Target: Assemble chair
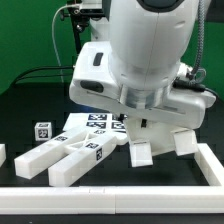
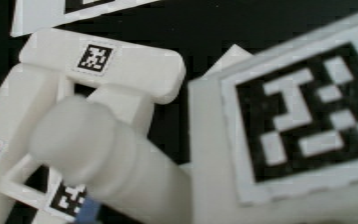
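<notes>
On the black table (image 1: 20, 110) the chair lies in loose glossy white parts, not yet one structure. Two long bars (image 1: 60, 158) lie side by side, with a gap between them, towards the corner nearest the exterior camera at the exterior view's left, each bearing a square tag. A white rail (image 1: 110, 196) runs along that near edge and up the edge at the exterior view's right. Behind the bars, further from the near edge, we see the marker board (image 1: 92, 122), flat, with a small tagged cube (image 1: 42, 130) just beside it and apart from it. The arm's bulky wrist hangs low over the table's middle, and a white chair part held by the gripper shows beneath it. In the wrist view a blurred rounded white peg (image 2: 105, 150) fills the foreground, in front of a tagged white part (image 2: 101, 62), with a white panel bearing a large tag (image 2: 309, 110) beside them. The fingers are clamped on a part.
</notes>
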Tool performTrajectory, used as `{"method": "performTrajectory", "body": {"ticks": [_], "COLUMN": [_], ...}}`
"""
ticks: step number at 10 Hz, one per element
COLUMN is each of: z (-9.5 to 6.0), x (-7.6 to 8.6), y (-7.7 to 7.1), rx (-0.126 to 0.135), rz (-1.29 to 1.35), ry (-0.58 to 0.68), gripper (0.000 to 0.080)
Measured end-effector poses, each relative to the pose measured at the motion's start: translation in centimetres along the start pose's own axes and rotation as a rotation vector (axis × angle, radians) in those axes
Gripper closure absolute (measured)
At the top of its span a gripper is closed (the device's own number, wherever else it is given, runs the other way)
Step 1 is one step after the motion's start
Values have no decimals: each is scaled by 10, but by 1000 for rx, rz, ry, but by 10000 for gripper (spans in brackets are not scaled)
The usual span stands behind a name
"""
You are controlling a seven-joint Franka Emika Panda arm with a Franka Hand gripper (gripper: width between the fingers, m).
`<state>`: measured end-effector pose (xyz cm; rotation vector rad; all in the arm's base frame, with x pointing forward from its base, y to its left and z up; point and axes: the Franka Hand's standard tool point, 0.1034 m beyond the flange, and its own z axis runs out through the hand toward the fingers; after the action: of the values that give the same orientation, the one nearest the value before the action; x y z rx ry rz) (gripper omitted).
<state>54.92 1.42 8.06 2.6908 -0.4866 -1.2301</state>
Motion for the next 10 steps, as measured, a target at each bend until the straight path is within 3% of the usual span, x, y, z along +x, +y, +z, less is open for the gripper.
{"method": "performTrajectory", "body": {"ticks": [1, 2, 4, 7, 10], "z": [-4, -9, -10, -6, 0], "x": [13, 22, 21, 22, 8], "y": [-6, -12, -10, -8, -28], "rx": [-28, -34, -19, -22, -78], "rz": [41, 44, 47, 51, -18], "ry": [-26, -7, 15, 3, -18], "gripper": [505, 505, 505, 505, 505]}}
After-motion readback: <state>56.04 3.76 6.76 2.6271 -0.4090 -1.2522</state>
